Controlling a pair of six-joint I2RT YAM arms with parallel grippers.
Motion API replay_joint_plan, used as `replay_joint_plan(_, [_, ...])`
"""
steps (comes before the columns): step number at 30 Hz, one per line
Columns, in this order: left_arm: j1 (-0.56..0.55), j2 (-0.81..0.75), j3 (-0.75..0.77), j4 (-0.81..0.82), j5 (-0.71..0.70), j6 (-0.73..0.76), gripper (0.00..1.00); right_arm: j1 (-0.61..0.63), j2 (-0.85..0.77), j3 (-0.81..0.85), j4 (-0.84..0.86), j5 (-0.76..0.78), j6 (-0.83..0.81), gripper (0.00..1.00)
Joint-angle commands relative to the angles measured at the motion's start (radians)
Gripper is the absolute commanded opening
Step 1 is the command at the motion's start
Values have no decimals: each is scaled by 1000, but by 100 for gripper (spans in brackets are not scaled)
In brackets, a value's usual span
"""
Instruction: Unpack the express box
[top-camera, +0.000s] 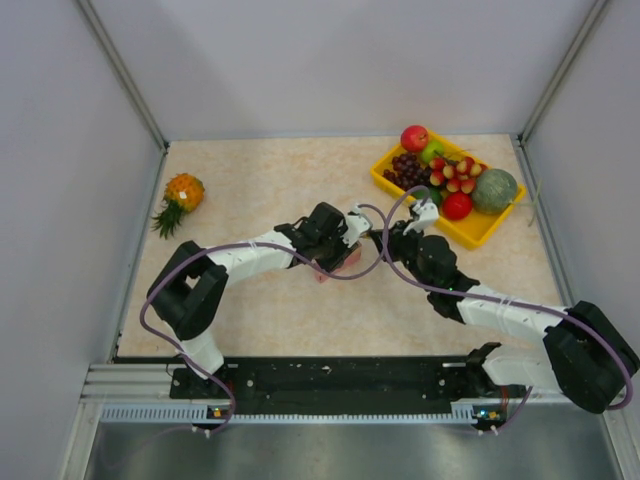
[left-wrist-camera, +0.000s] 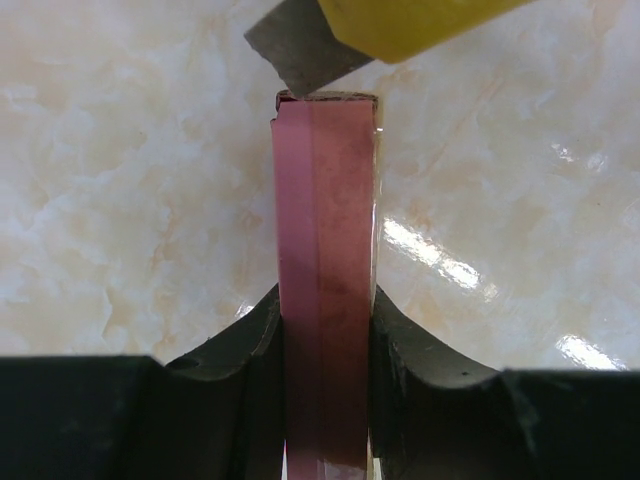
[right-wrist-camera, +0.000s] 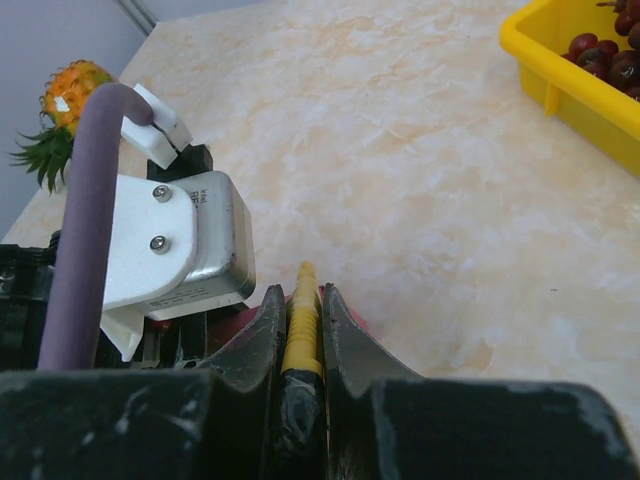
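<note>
While express box (left-wrist-camera: 325, 300) is clamped by left fingers (left-wrist-camera: 235, 390), yellow knife (right-wrist-camera: 301, 320) is gripped by right fingers (right-wrist-camera: 345, 345). Its blade (left-wrist-camera: 300, 55) is set at box end.

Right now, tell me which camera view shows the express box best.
The left wrist view: the express box stands edge-on, clamped in the left gripper, the knife blade at its far end. The top view shows only a pink sliver of it; the right wrist view, a pink corner low in frame.
</note>
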Motion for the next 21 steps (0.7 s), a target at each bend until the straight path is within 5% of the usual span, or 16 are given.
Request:
replay_joint_plan(1, [-3,-13,-38,-68,-34,33,32,-17,-8,-16,85,3,-43,0])
replay_joint_plan(21, [-3,-13,-44,-63,-25,38,28,-43,48,-8,89,-87,-32,0])
